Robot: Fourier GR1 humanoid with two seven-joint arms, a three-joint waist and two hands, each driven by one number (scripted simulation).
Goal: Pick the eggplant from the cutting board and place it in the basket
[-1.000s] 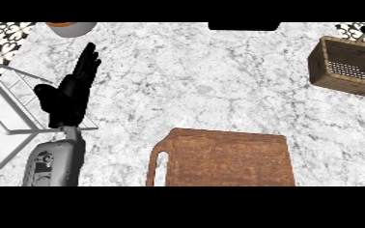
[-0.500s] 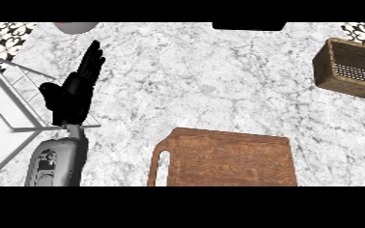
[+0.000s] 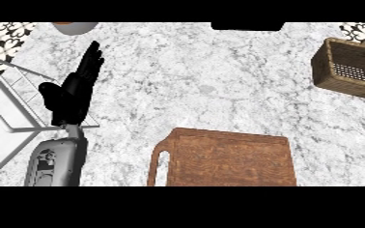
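Left hand [image 3: 70, 99]: open, fingers straight and pointing toward the far edge, holding nothing; it stands at the view's left, above its grey forearm [image 3: 53, 162].
Eggplant: not visible in this view; where it lies cannot be told.
Board [image 3: 228, 157]: brown wood with a handle slot on its left side, lying flat on the tabletop [image 3: 206, 77] at the near edge, and cut off by the view's lower edge; only bare wood shows.
Basket [image 3: 341, 67]: brown wicker, at the right edge and partly out of view, well apart from the board; the part of its inside that shows is only weave.
Bowl [image 3: 77, 27]: grey, at the far left corner, cut by the top edge; an orange patch shows in it, which cannot be identified.
Dark object [image 3: 247, 26]: at the far edge, middle; mostly out of view.
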